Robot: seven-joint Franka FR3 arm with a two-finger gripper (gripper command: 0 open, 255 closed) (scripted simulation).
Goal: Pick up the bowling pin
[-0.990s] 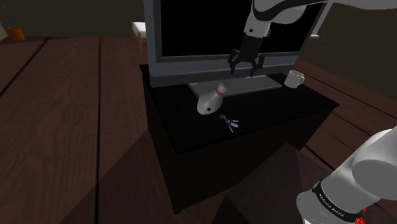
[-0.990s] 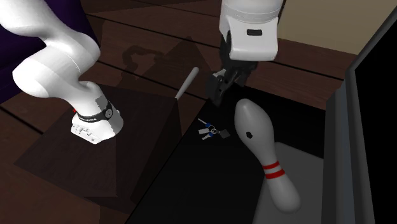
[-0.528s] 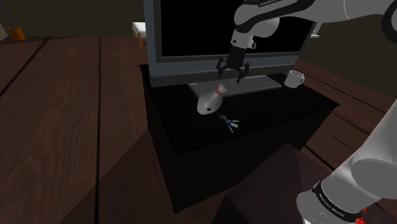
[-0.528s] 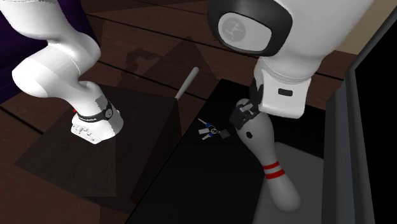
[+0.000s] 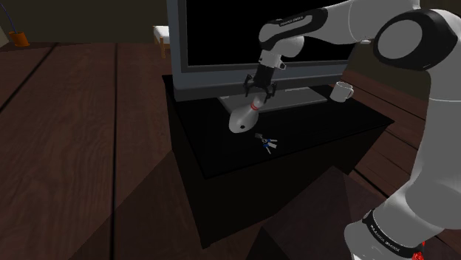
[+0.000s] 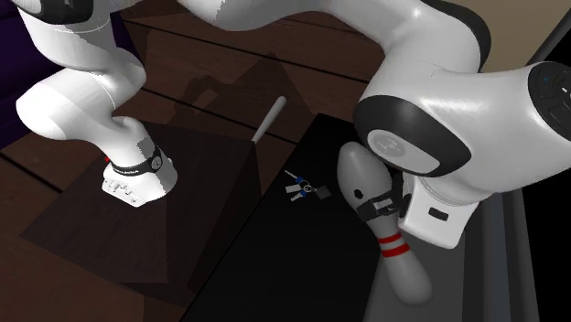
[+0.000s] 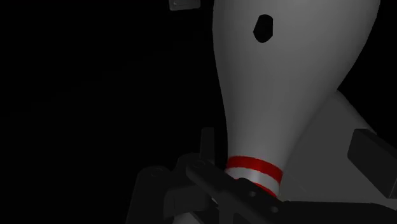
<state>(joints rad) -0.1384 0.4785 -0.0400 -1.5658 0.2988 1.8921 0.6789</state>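
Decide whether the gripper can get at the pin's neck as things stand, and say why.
Probably yes. The gripper hangs open, straddling the striped neck of the pin. Nothing lies between them, and the keys lie apart from the pin.

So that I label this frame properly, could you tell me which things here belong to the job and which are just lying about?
Job:
pin
fingers, open either side of its neck

Lying about:
keys
mug
TV
white rod
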